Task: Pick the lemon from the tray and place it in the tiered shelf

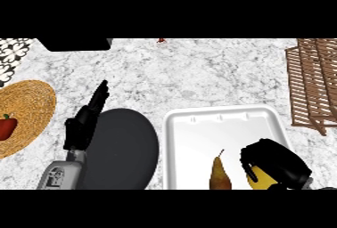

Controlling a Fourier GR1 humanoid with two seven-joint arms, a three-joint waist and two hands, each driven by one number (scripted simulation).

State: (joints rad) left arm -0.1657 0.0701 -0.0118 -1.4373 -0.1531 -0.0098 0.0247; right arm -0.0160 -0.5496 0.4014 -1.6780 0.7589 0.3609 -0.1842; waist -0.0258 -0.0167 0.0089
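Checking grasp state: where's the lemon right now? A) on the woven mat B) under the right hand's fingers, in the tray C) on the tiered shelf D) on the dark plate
B: the right hand curls over the yellow lemon inside the white tray, beside the pear.

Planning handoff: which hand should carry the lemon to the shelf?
Right. The right hand already curls round the lemon on the tray, nearer the shelf. The left hand rests open, far side.
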